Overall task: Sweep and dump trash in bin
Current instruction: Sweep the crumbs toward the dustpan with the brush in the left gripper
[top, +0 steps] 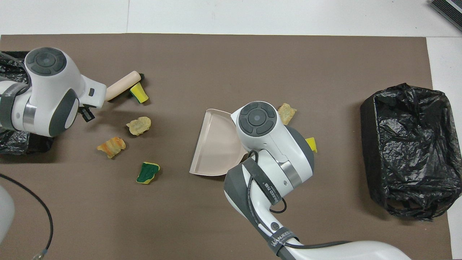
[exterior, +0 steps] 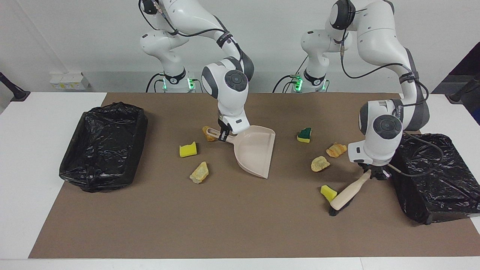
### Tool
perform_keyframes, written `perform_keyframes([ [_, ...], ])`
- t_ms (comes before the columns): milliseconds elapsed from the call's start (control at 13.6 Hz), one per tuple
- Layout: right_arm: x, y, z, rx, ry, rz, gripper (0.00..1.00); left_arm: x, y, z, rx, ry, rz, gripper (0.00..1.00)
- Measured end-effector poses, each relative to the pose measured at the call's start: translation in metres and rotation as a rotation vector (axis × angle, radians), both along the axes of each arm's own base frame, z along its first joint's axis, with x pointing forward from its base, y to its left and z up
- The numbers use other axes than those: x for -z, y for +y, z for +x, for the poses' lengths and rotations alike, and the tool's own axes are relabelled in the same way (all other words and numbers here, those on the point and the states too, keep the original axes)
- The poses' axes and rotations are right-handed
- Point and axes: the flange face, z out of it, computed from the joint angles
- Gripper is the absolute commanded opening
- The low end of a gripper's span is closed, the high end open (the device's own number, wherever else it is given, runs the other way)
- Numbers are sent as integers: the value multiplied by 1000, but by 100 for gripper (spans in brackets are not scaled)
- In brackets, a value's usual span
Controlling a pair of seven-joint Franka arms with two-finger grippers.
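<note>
Now, starting at the right arm's end of the table, you have a black-lined bin point(exterior: 103, 146) sitting on the brown mat point(exterior: 232, 225). Next come a yellow sponge piece point(exterior: 188, 149) and, farther from the robots, a tan bread lump point(exterior: 199, 173). Another bread lump point(exterior: 207, 133) lies just beside the handle of the dustpan point(exterior: 255, 152).

Your right gripper point(exterior: 224, 135) is clenched on that handle — the beige dustpan rests on the mat near the middle, its wide mouth turned toward the left arm's end.

Toward that end you see a green-and-yellow sponge point(exterior: 304, 135), then two more bread lumps, one pale point(exterior: 320, 163) and one orange-striped point(exterior: 336, 149), the orange one nearer to the robots.

Farther from the robots, a yellow sponge chunk point(exterior: 329, 192) sits touching the bristle end of the brush point(exterior: 347, 194). Your left gripper point(exterior: 371, 173) is clamped on the brush's handle — the brush slants down with its bristles on the mat.

Last, a second black-lined bin point(exterior: 435, 176) stands at the left arm's end, just beside that gripper.
</note>
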Motion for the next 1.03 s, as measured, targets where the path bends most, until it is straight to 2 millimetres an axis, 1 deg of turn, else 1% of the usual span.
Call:
perform_keyframes([
  [147, 0, 0, 0, 0, 0, 0, 0, 0, -7, -45, -32, 29, 7, 0],
  [294, 0, 0, 0, -1, 0, -1, 0, 2, -27, -79, -78, 36, 7, 0],
  [368, 1, -1, 0, -3, 0, -5, 0, 0, -44, -91, -122, 18, 10, 0],
  [515, 3, -2, -3, -6, -9, -2, 0, -8, -82, -102, -236, -53, 16, 0],
  [588, 7, -4, -5, -9, -20, 4, 0, -15, -96, -105, -300, -94, 15, 0],
  [662, 11, -7, -9, -17, -33, 3, 0, -24, -99, -106, -346, -120, 16, 0],
  [735, 14, -10, -13, -30, -41, -10, 0, -35, -94, -109, -386, -129, 26, 0],
  [809, 15, -12, -16, -38, -42, -19, 0, -49, -83, -114, -434, -124, 48, 0],
  [882, 14, -12, -18, -41, -43, -22, 0, -61, -68, -120, -498, -119, 73, 0],
  [956, 13, -13, -19, -43, -45, -22, 0, -72, -49, -124, -571, -119, 92, 0],
  [1029, 12, -12, -20, -45, -46, -23, 0, -77, -27, -127, -630, -118, 103, 0],
])
